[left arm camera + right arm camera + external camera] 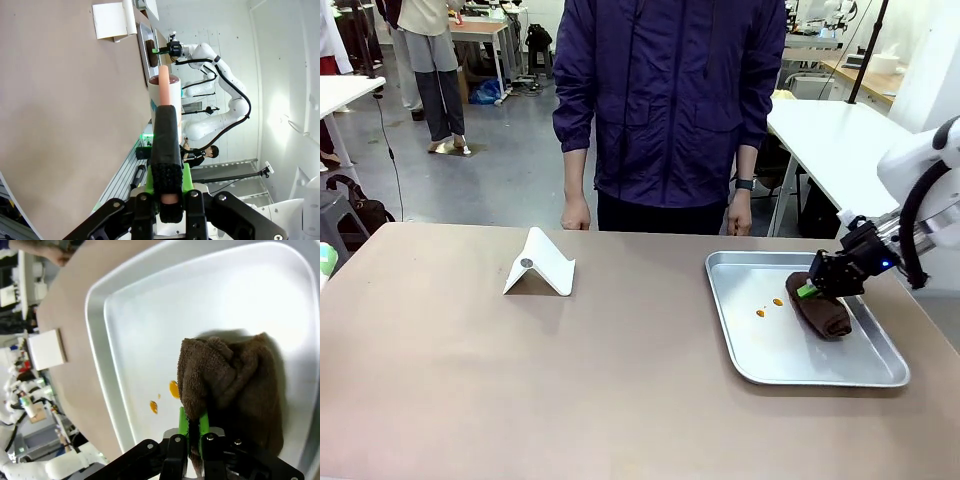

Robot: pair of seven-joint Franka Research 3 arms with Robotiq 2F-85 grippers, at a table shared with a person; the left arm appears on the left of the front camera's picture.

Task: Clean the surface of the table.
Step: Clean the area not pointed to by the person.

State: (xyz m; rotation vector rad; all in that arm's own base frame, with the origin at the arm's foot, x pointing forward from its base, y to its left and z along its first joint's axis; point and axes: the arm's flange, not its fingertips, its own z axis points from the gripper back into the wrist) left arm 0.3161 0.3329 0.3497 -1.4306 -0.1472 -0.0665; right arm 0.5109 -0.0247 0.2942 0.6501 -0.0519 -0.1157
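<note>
My right gripper has its jaws pinching the brown cloth inside the tray, just beside orange drops. The left gripper has its jaws clamped on a pink rod. The counter stretches away left of the tray, and I worry a cloth dragged through those drops will smear it.

Front cam is pretty evenly lit: soft light from overhead, no harsh spots, everything sharp. The matte table gives no glare, and the white stand drops just a faint shadow at its base. Right wrist cam is way brighter. The tray is nearly blown out to white, there's a soft grey shadow beside the brown cloth, and the rim bows from the wide lens. Left wrist cam has a washed-out wall.
</note>
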